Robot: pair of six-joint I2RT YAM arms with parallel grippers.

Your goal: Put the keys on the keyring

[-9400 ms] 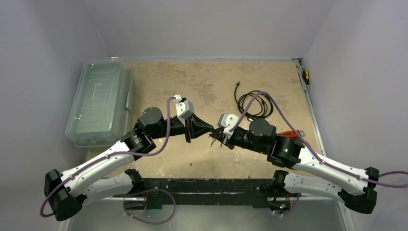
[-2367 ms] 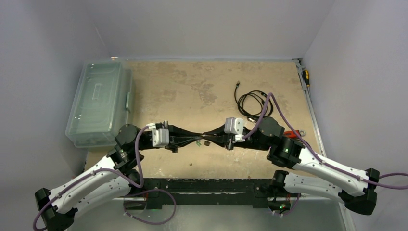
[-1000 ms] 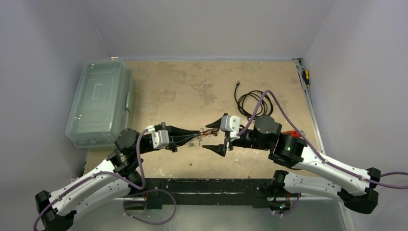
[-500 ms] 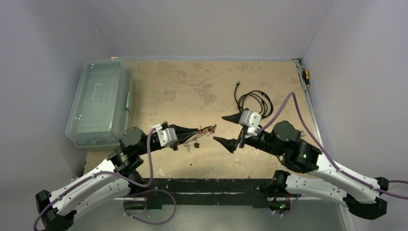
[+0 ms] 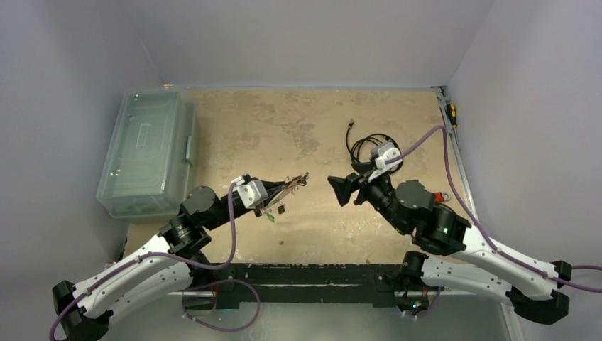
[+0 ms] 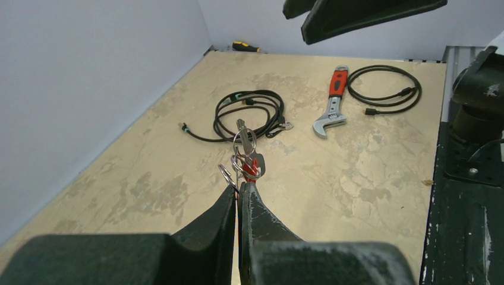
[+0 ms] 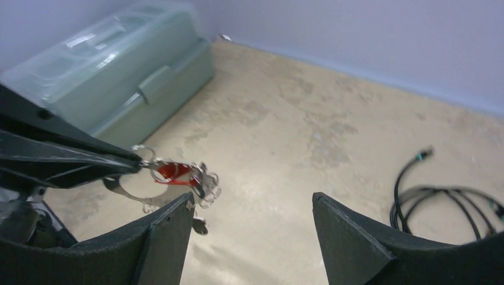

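Clamping the keyring, keys dangling, the left gripper is pinched tight on it above a mottled tan bench. Opposite, not touching, the right gripper stands spread wide, holding nothing. 3 pale lilac walls enclose the bench; 1 clear box sits left, a black cable and wrench right.
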